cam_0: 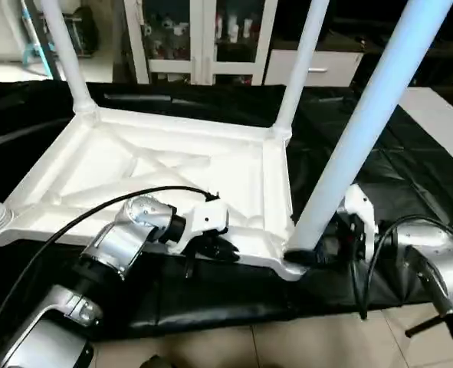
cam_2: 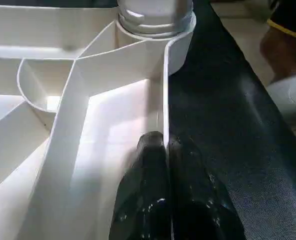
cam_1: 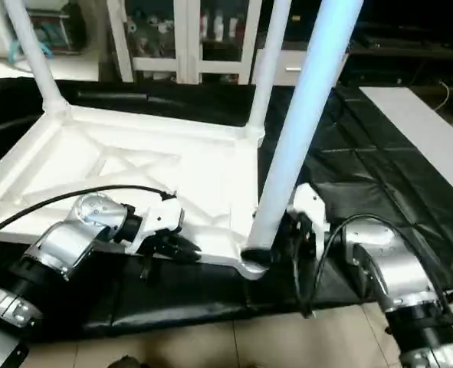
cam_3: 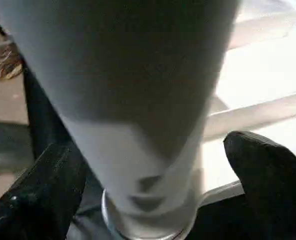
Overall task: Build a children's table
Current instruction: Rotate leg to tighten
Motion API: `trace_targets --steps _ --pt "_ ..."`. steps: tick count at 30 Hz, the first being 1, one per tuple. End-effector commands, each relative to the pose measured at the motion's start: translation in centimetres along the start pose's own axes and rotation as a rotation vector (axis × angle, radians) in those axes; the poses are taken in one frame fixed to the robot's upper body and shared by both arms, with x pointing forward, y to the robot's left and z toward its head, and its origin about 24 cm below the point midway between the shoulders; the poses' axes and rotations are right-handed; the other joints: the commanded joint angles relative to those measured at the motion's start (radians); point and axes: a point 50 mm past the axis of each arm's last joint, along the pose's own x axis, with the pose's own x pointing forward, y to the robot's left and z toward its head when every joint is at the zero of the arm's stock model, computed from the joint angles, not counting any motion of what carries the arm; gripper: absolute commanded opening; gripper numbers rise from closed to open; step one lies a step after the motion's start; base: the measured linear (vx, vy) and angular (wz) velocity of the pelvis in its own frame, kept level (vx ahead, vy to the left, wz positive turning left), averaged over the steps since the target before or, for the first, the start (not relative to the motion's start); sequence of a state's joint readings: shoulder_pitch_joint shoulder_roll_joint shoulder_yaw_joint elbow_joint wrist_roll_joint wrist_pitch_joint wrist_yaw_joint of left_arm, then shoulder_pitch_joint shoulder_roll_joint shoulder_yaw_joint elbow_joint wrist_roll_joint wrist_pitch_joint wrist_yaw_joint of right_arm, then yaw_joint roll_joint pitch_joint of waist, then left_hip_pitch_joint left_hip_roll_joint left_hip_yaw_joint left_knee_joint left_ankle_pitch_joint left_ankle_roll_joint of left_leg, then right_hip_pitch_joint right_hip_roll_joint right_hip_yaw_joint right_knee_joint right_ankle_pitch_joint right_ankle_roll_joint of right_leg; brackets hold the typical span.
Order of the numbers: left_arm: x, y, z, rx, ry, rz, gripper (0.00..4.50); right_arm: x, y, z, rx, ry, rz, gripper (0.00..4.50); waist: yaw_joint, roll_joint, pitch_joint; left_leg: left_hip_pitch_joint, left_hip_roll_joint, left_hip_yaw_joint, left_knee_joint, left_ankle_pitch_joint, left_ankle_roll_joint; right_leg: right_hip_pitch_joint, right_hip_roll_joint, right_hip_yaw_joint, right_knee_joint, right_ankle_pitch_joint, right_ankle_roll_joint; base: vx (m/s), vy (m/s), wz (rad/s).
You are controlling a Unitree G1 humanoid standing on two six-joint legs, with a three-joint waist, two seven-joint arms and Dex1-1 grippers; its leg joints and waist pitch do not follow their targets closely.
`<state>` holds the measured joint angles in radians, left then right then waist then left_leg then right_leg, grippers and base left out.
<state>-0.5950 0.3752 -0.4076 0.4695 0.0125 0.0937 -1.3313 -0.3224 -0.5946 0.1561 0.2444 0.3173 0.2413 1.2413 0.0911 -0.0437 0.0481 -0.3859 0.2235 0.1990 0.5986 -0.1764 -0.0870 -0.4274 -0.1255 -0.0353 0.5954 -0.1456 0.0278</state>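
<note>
Tabletop (cam_0: 172, 176) is lying underside-up on the black cloth (cam_0: 410, 176), X-ribs showing, legs standing in the far corners.

Head views: you're seeing the left gripper (cam_0: 215, 247) working at the near rim, and the right gripper (cam_1: 291, 234) sitting at the base of the near-right leg (cam_0: 364, 130), which is leaning slightly toward the camera.

Left wrist view: fingers (cam_2: 148, 200) are pinching shut on the thin rim wall (cam_2: 165, 100), one each side. A seated leg base (cam_2: 155, 15) is showing at the corner ahead.

Right wrist view: fingers (cam_3: 42, 190) are standing spread, flanking the leg, contact unclear. This view most closely shows the leg's end meeting its socket (cam_3: 148, 220).

Risk, as I judge it: the lean could bind the leg in the socket, or the pinch could slip and let the top slide.
</note>
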Motion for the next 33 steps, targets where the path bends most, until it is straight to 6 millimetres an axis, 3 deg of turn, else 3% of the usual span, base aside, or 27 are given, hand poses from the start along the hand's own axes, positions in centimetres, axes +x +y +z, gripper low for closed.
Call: trace_targets --steps 1,2,4,6,8,10,11,15,21,22,24,28,33 --pt "0.6 0.0 1.0 0.045 -0.024 -0.051 0.0 0.0 -0.2 0.3 -0.025 0.024 0.035 4.47 -0.006 -0.003 -0.067 0.021 0.001 0.003 -0.08 -0.321 0.025 0.041 0.002 0.009 -0.065 -0.292 -0.194 0.0 0.0 0.0" --pt "0.6 0.1 1.0 0.048 -0.016 -0.053 0.0 0.0 -0.3 0.4 -0.027 0.028 0.054 4.47 -0.003 0.005 -0.067 0.021 0.001 0.001 -0.082 -0.322 0.025 0.042 0.0 0.008 -0.064 -0.292 -0.195 0.0 0.0 0.0" --pt "0.6 0.1 1.1 0.042 -0.017 -0.056 0.0 0.0 -0.3 0.4 -0.032 0.03 0.07 4.47 -0.003 0.004 -0.068 0.02 0.002 0.001 -0.082 -0.32 0.023 0.044 0.0 0.007 -0.063 -0.277 -0.202 0.0 0.0 0.0" --pt "0.5 0.1 0.9 0.037 -0.013 -0.058 0.0 0.5 -0.4 0.4 -0.039 0.033 0.085 4.32 -0.003 0.028 -0.068 0.023 0.001 -0.001 -0.082 -0.328 0.015 0.046 0.003 0.006 -0.061 -0.238 -0.219 0.0 0.0 0.0" --pt "0.5 0.0 0.8 0.033 -0.013 -0.06 0.0 0.8 -0.5 0.3 -0.04 0.033 0.08 4.32 -0.008 0.02 -0.069 0.02 -0.001 0.0 -0.081 -0.329 0.019 0.051 0.004 0.004 -0.06 -0.236 -0.225 0.0 0.0 0.0" --pt "0.4 0.1 0.7 0.037 -0.006 -0.06 0.0 0.8 -0.5 0.2 -0.036 0.031 0.083 4.04 -0.007 0.014 -0.072 0.018 0.0 0.001 -0.078 -0.294 0.032 0.053 0.001 0.005 -0.057 -0.221 -0.231 0.0 0.0 0.0" --pt "0.4 0.2 0.7 0.037 0.003 -0.057 0.0 0.9 -0.5 0.1 -0.034 0.03 0.088 3.97 -0.005 0.018 -0.073 0.019 0.001 0.002 -0.076 -0.265 0.042 0.053 0.002 0.005 -0.053 -0.198 -0.241 0.0 0.0 0.0" --pt "0.3 0.3 0.5 0.028 0.008 -0.049 0.0 1.0 -0.3 -0.1 -0.025 0.038 0.116 3.53 -0.004 0.019 -0.073 0.02 0.002 0.003 -0.076 -0.265 0.048 0.052 0.003 0.005 -0.053 -0.202 -0.246 0.0 0.0 0.0" --pt "0.4 0.3 0.4 0.024 0.003 -0.044 0.0 1.1 -0.7 -0.4 -0.023 0.066 0.146 3.02 -0.005 0.01 -0.07 0.021 0.003 0.004 -0.077 -0.297 0.04 0.048 0.0 0.005 -0.06 -0.279 -0.23 0.0 0.0 0.0" --pt "0.4 0.3 0.5 0.022 -0.001 -0.041 0.0 1.1 -0.7 -0.5 -0.02 0.079 0.159 2.94 -0.004 0.011 -0.07 0.022 0.003 0.004 -0.077 -0.295 0.04 0.047 -0.001 0.006 -0.06 -0.279 -0.228 0.0 0.0 0.0" --pt "0.4 0.3 0.4 0.021 -0.001 -0.037 0.0 1.2 -0.7 -0.9 -0.024 0.114 0.179 2.74 -0.007 0.005 -0.072 0.019 0.003 0.004 -0.075 -0.272 0.047 0.049 0.0 0.005 -0.057 -0.26 -0.229 0.0 0.0 0.0" --pt "0.4 0.4 0.5 0.022 -0.001 -0.032 0.0 1.4 -0.9 -0.9 -0.023 0.119 0.183 2.46 -0.005 0.003 -0.072 0.017 0.002 0.006 -0.073 -0.25 0.059 0.049 0.001 0.006 -0.054 -0.241 -0.235 0.0 0.0 0.0" --pt "0.4 0.4 0.4 0.02 0.003 -0.026 0.0 1.9 -1.1 -0.9 -0.023 0.109 0.19 2.33 -0.007 0.004 -0.069 0.019 0.003 0.004 -0.076 -0.292 0.046 0.046 0.0 0.005 -0.061 -0.315 -0.215 0.0 0.0 0.0"
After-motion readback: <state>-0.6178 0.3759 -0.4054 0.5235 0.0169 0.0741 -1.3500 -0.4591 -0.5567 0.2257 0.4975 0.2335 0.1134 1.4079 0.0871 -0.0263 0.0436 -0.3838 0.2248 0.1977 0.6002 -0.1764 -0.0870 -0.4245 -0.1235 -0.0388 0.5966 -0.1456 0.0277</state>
